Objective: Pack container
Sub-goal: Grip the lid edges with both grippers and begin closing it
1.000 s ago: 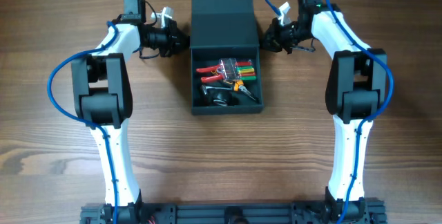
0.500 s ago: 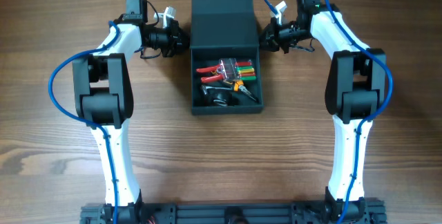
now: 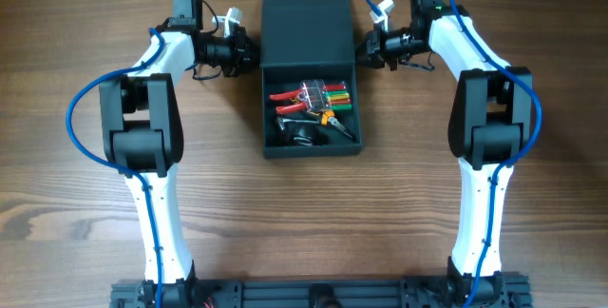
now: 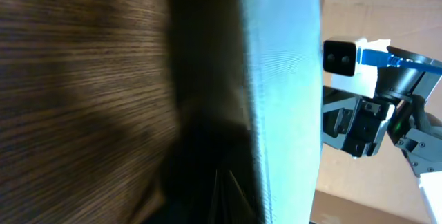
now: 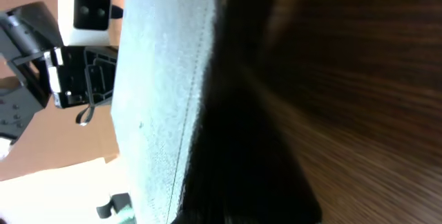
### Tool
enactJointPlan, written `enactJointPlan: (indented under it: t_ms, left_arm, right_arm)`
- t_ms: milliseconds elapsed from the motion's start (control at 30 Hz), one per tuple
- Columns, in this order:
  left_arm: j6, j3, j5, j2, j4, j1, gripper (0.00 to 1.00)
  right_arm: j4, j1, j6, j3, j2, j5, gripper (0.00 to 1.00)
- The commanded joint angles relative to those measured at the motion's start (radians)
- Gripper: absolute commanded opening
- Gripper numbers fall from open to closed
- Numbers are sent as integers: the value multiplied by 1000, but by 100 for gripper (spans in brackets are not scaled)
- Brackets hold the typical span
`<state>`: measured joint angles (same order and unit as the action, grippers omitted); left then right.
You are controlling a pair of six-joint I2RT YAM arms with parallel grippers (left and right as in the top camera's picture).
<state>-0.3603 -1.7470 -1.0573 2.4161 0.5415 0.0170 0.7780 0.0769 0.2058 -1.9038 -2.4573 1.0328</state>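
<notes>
Overhead shows the brown wood-grain bench (image 3: 304,213) carrying the dark teal-grey, matte, roughly square container (image 3: 313,148), which sits between the two tools. Its open mouth faces up. With the flap out, its long axis runs straight away from the arm bases.

The hinged flap lid (image 3: 306,23) lies on the far side, directly between the tools, and its hinge line runs from one tool to the other. It lies inward of the left tool (image 3: 249,54) and inward of the right tool (image 3: 365,51), each just at a side edge and about equally near.

Both tools have their jaws together. I cannot tell whether either pinches the flap's edge, since the wrist views show only the flap's face up close.

Red, orange and green-handled pliers and drivers (image 3: 312,99) lie in the box, nearer the bases than either tool. Closing likely means swinging the flap toward the bases.
</notes>
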Motion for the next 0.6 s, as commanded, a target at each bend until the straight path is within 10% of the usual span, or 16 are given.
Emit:
enactJointPlan:
  t_ms: [0, 567]
  left_arm:
    - [39, -26, -22, -79, 0, 5, 4]
    - [65, -27, 34, -210, 1, 63, 4]
  right_arm:
    - [-16, 8, -30, -3, -10, 95, 4]
    - [-5, -12, -102, -61, -5, 173, 4]
